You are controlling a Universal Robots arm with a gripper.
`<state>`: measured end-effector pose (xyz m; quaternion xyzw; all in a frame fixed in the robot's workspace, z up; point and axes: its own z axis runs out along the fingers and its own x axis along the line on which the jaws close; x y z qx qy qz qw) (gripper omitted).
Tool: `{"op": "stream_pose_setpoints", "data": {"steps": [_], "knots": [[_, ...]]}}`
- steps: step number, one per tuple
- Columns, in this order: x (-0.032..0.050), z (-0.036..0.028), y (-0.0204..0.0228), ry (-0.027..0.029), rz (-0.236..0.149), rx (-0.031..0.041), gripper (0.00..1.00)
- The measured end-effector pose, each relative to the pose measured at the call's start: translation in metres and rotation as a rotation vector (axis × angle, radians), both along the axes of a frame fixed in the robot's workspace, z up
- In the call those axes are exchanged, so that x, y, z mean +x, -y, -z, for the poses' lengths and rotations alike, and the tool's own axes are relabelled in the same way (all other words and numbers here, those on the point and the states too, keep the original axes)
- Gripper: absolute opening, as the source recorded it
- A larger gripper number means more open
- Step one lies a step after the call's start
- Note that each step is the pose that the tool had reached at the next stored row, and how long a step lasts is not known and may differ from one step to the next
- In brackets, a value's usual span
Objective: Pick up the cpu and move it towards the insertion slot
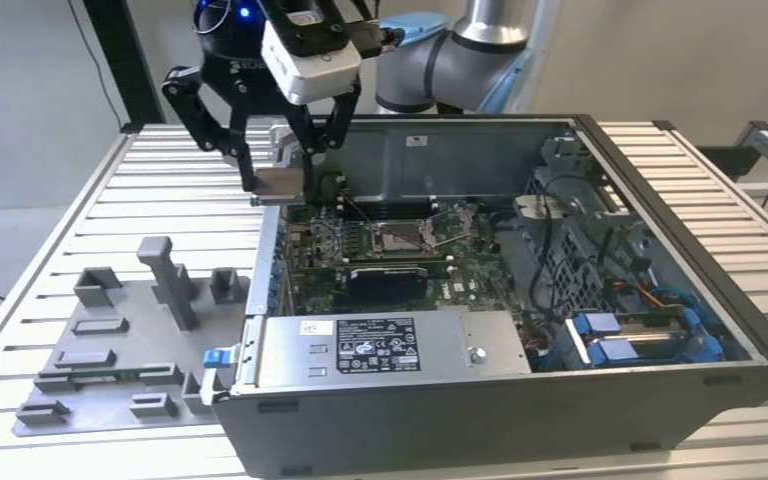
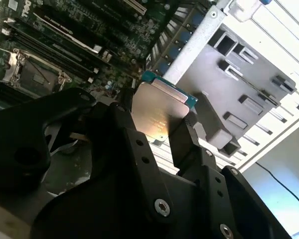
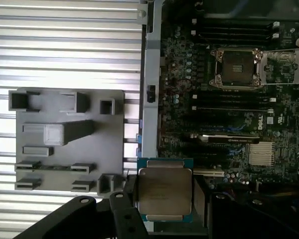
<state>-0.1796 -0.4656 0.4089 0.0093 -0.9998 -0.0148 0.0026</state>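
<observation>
A grey fixture plate (image 1: 104,360) was laid on the slatted table (image 1: 37,250), just beside the open computer case (image 1: 651,380).

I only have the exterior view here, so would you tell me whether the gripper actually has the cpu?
Observer: Yes. In both wrist views the gripper is shut on the cpu, one finger at each side.
Operator: Thanks. Is its metal face visible?
Observer: Yes, in the first wrist view the silvery face points at the camera, with a green rim around it.
Operator: And the insertion slot, is it occupied?
Observer: The insertion slot looks empty in the first wrist view, its frame open around a dark centre, well apart from the chip.
</observation>
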Motion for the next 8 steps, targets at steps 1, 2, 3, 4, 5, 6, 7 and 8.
{"op": "stream_pose_setpoints", "data": {"steps": [1, 2, 3, 4, 5, 6, 7, 8], "knots": [[0.0026, 0.0000, 0.0000, 0.0001, -0.001, 0.0001, 0.00], [0.0051, 0.0000, 0.0000, 0.0001, -0.001, 0.0001, 0.00], [0.0080, 0.0001, 0.0000, 0.0001, -0.002, 0.0001, 0.00], [0.0117, 0.0003, 0.0000, 0.0002, -0.002, 0.0002, 0.00], [0.0161, 0.0005, 0.0000, 0.0000, -0.003, 0.0001, 0.00], [0.0206, 0.0008, 0.0000, -0.0002, -0.004, 0.0001, 0.00], [0.0251, 0.0013, 0.0000, -0.0004, -0.005, 0.0001, 0.00], [0.0296, 0.0019, 0.0000, -0.0004, -0.006, 0.0001, 0.00]]}}
